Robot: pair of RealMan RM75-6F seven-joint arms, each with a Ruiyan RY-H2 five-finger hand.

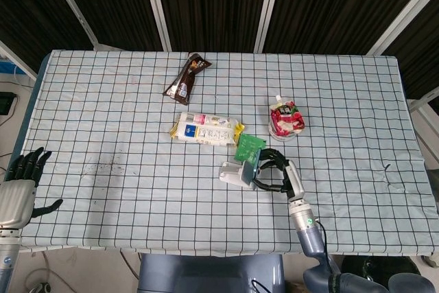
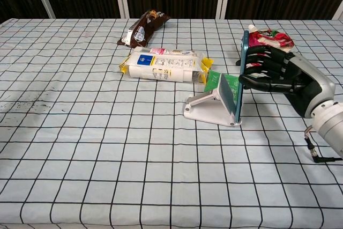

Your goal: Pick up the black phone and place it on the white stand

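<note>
The white stand [image 2: 210,106] [image 1: 232,173] sits on the checked cloth near the table's front, right of centre. The phone [image 2: 240,76] [image 1: 253,163], seen edge-on with a blue rim, stands almost upright with its lower edge on the stand's lip. My right hand [image 2: 281,73] [image 1: 276,171] grips the phone from the right, fingers and thumb at its edges. My left hand [image 1: 20,183] hovers at the table's front left corner, fingers apart, holding nothing.
A green packet [image 2: 224,83] lies behind the stand. A white-and-yellow snack pack [image 2: 163,65], a brown wrapper [image 2: 142,28] and a red pouch [image 2: 268,38] lie further back. A black cable [image 2: 316,154] trails at the right hand's wrist.
</note>
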